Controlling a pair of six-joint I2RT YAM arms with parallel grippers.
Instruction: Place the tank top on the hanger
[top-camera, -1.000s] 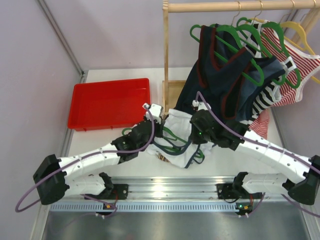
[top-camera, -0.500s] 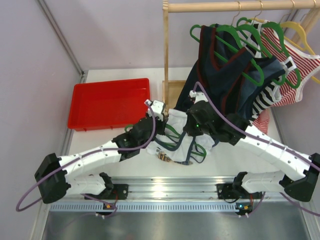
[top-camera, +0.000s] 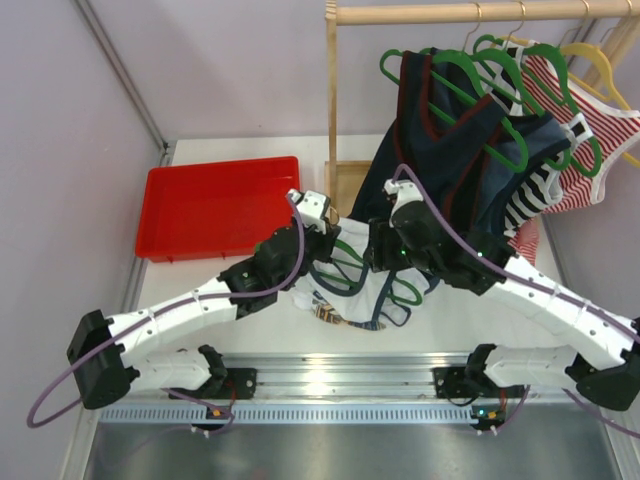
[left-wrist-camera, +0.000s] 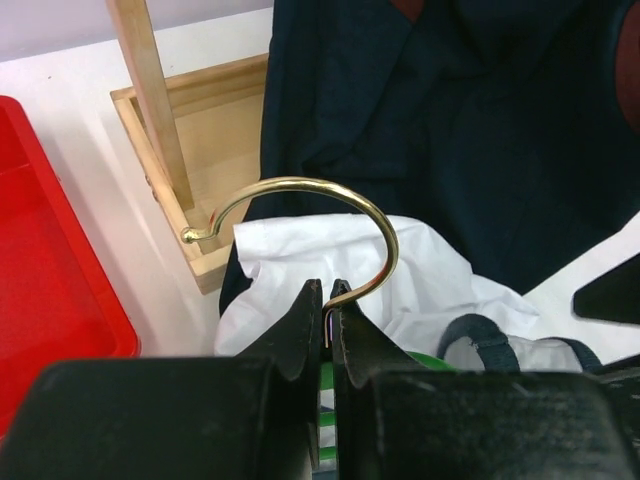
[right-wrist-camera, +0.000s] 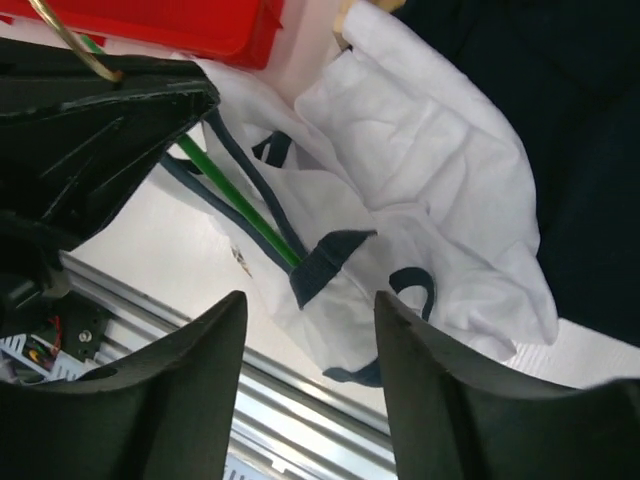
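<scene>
Left wrist: left gripper (left-wrist-camera: 325, 300) clamps the hanger (left-wrist-camera: 386, 236) hook; right gripper (right-wrist-camera: 310, 298) spread, empty; navy top (left-wrist-camera: 450, 120) just behind.

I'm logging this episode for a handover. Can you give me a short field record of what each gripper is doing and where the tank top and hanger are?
left gripper: shut on the stem of the hanger's metal hook
right gripper: open, above the tank top, holding nothing
hanger: held by its hook; one green arm disappears under the top's navy trim
tank top: crumpled between the two grippers, not yet spread on the hanger
</scene>
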